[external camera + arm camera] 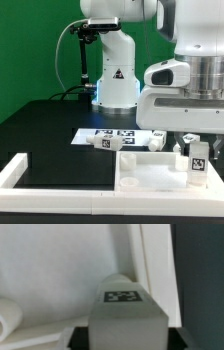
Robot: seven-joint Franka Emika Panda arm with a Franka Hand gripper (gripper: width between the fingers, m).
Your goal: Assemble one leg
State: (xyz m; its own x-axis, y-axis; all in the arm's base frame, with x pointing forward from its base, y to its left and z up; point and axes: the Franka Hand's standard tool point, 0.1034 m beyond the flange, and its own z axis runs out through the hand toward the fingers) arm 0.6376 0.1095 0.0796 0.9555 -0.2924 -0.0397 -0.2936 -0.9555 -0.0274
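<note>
My gripper [197,150] is at the exterior view's right, shut on a stubby white leg [197,165] with a black-and-white tag. It holds the leg upright over the right end of the large white tray-like piece [145,172]. In the wrist view the leg [125,308] fills the middle, clamped between my two black fingers [80,338]. Behind it lie the tray's floor and raised rim [150,258]. I cannot tell whether the leg's lower end touches the tray. Three more legs [105,143] [150,143] lie on the table behind the tray.
The marker board [115,132] lies flat behind the loose legs. A white L-shaped fence [20,172] borders the table's front left. The arm's base [115,85] stands at the back. A rounded white shape [6,317] shows on the tray near the held leg.
</note>
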